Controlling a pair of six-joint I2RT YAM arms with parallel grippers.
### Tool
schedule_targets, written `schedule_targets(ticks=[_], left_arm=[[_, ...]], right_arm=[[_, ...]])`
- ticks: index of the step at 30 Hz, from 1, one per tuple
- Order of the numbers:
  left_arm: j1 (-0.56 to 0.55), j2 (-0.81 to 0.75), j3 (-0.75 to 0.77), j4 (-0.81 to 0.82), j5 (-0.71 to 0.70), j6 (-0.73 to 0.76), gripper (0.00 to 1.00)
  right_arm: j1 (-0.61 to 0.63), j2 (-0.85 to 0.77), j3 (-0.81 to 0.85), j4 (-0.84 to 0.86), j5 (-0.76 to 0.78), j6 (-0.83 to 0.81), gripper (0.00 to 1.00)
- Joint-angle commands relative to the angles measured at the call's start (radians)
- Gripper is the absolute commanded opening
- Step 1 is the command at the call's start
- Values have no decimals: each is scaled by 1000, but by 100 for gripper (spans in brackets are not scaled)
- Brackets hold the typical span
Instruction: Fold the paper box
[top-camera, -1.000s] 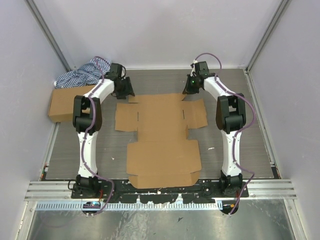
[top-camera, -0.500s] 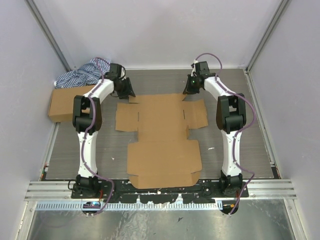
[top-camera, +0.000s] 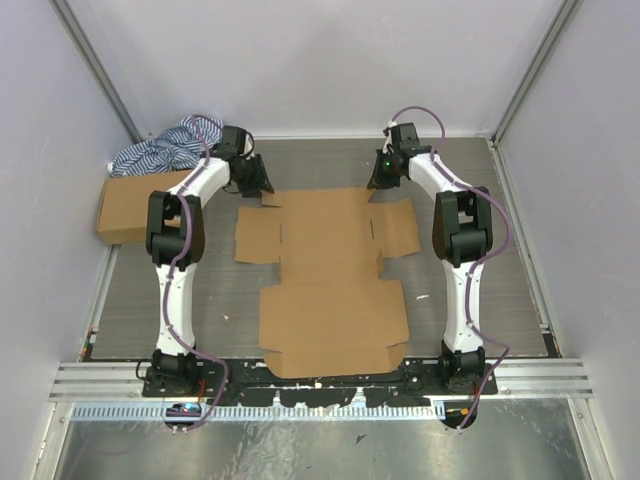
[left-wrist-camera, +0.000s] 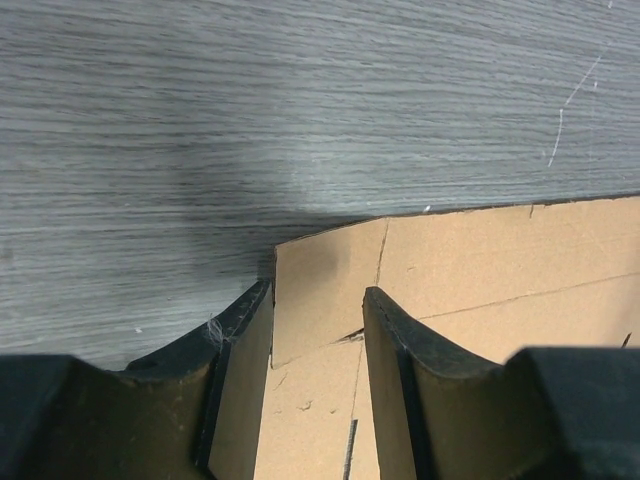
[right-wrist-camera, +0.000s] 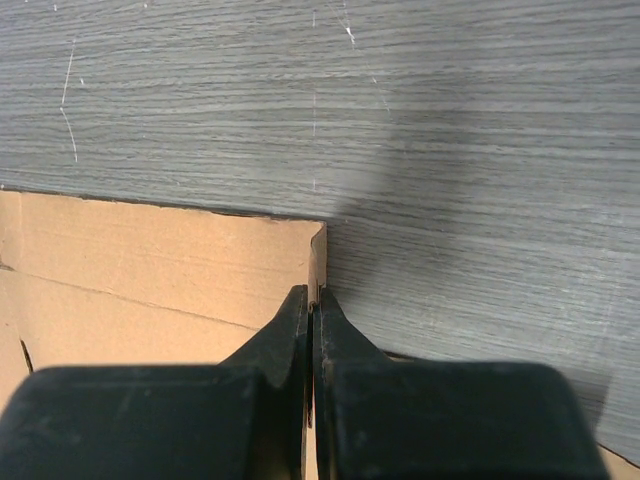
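Observation:
The paper box (top-camera: 325, 270) is a flat brown die-cut cardboard sheet lying unfolded in the middle of the table. My left gripper (top-camera: 258, 186) is at its far left corner. In the left wrist view the left gripper (left-wrist-camera: 318, 305) is open, its jaws standing on either side of the small corner flap of the sheet (left-wrist-camera: 480, 260). My right gripper (top-camera: 378, 181) is at the far right corner. In the right wrist view the right gripper (right-wrist-camera: 314, 300) is shut on the thin upturned edge of the corner flap of the sheet (right-wrist-camera: 150, 260).
A smaller ready-made brown cardboard box (top-camera: 135, 205) sits at the left wall, with a blue-and-white striped cloth (top-camera: 165, 148) behind it. White walls enclose the table on three sides. A metal rail (top-camera: 320, 378) runs along the near edge.
The cardboard sheet has slid slightly to the right. The left gripper has moved right with it, and the right gripper has stayed shut on the far corner.

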Motion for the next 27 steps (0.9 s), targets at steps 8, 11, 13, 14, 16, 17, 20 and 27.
schedule_targets(ticks=[8,11,13,14,16,17,20,27], left_arm=[[-78,-56,74,-4,59,-36,48],[-92,-54,97,-12,70,-40,48],[-105,-54,103,0,69,-40,48],[-109,-48,108,6,68,-41,48],[-111,-27,140,-13,68,-42,48],[-111,-18,146,-22,68,-42,48],[-113,9,158,-34,68,-39,48],[-111,-5,104,-50,33,-27,47]], right_arm=[[36,-59,47,3,-10,7,1],[44,-56,49,-3,-1,7,1],[46,-53,49,-3,1,7,1],[48,-51,49,-4,1,8,1],[48,-47,49,-5,2,8,1],[50,-45,50,-5,1,9,1],[55,-44,51,-7,-1,4,2],[62,-45,57,-13,10,1,6]])
